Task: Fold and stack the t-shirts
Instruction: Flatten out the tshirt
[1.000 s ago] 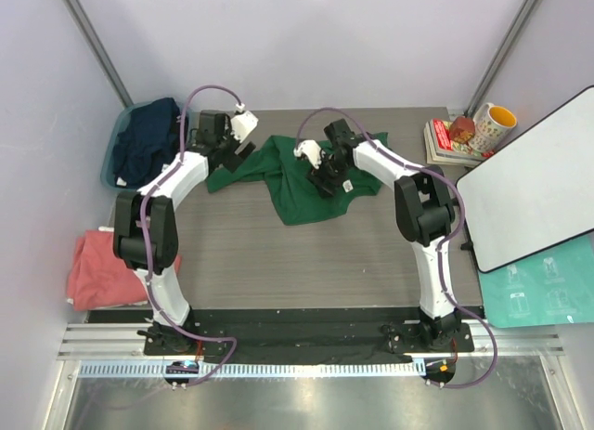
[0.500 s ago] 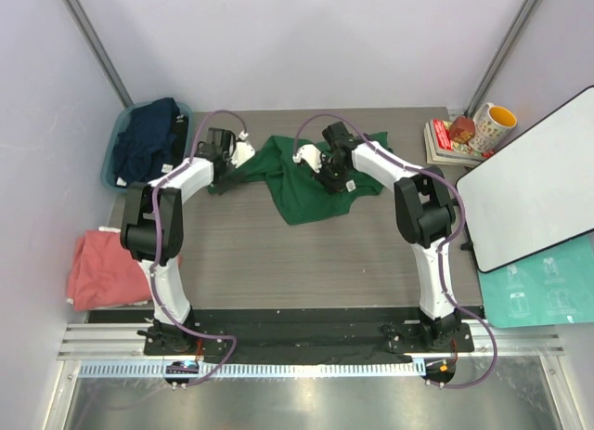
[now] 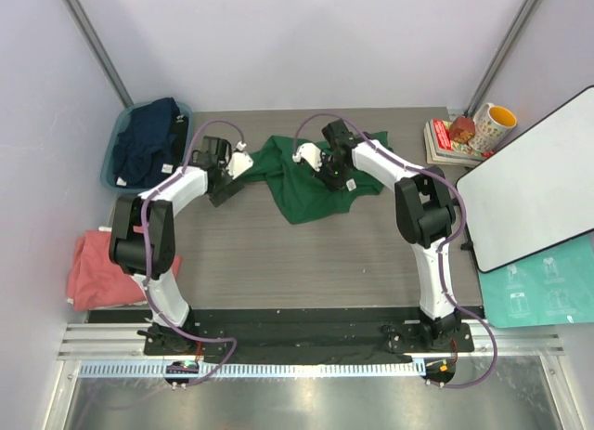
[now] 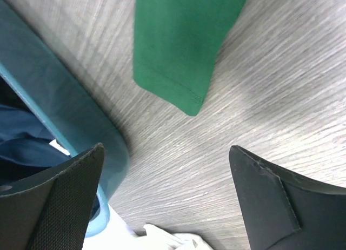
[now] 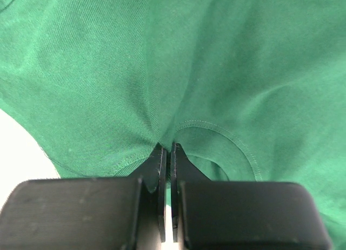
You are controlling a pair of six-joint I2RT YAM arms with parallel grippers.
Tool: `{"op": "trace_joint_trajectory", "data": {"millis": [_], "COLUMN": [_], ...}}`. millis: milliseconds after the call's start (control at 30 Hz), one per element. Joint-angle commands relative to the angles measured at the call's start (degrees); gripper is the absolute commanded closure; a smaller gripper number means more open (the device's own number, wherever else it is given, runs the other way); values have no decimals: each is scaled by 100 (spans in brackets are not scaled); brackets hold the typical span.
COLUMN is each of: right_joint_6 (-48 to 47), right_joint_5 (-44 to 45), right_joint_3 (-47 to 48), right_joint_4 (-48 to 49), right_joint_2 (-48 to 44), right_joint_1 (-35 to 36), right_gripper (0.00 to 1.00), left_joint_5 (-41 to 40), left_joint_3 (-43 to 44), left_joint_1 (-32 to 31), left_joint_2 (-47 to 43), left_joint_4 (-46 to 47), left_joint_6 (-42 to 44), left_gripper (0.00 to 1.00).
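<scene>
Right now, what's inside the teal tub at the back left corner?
A crumpled navy t-shirt and a black one fill most of the teal tub. The tub's bottom, and anything lying beneath the shirts, is covered and cannot be seen.

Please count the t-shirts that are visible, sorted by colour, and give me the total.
Green: 1, the dark green cotton t-shirt, spread on the table.
Navy: 1, the navy cotton t-shirt, inside the teal plastic tub.
Pink: 1, the salmon-pink cotton t-shirt, at the near left.
Black: 1, the black t-shirt, inside the teal plastic tub.
Total: 4
</scene>
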Motion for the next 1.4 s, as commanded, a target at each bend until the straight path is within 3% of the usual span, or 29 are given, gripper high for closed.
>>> {"op": "trace_joint_trajectory", "data": {"millis": [0, 367, 500, 600, 633, 800, 833, 1100, 1367], "right_joint_6": [-82, -91, -82, -82, -82, -74, -65, -258, -715], "right_joint_5": [50, 14, -21, -12, 5, 41, 32, 207, 647], "right_joint_3": [386, 615, 650, 703, 694, 686, 694, 650, 1335], "right_joint_4": [-68, -120, -120, -120, -120, -120, -112, -120, -120], "right_joint_2": [-205, -170, -170, -179, -179, -205, -222, -433, -680], "right_joint_1": [-5, -23, -31, -23, -40, -58, -58, -93, -321], "right_gripper": [99, 99, 99, 99, 99, 99, 99, 99, 99], "left_joint_5": [148, 244, 289, 341, 350, 464, 464, 272, 543], "left_joint_3": [-216, -243, -173, -216, -225, -287, -287, -331, 864], "left_joint_1": [32, 24, 32, 32, 32, 24, 24, 32, 50], "left_joint_2": [18, 423, 599, 722, 757, 932, 959, 477, -499], "left_joint_4": [342, 965, 1010, 1028, 1037, 1098, 1107, 1537, 1503], "left_joint_6": [-29, -20, -20, 94, 129, 129, 103, 164, 94], "left_gripper": [5, 13, 25, 44, 59, 82, 98, 100, 100]}}
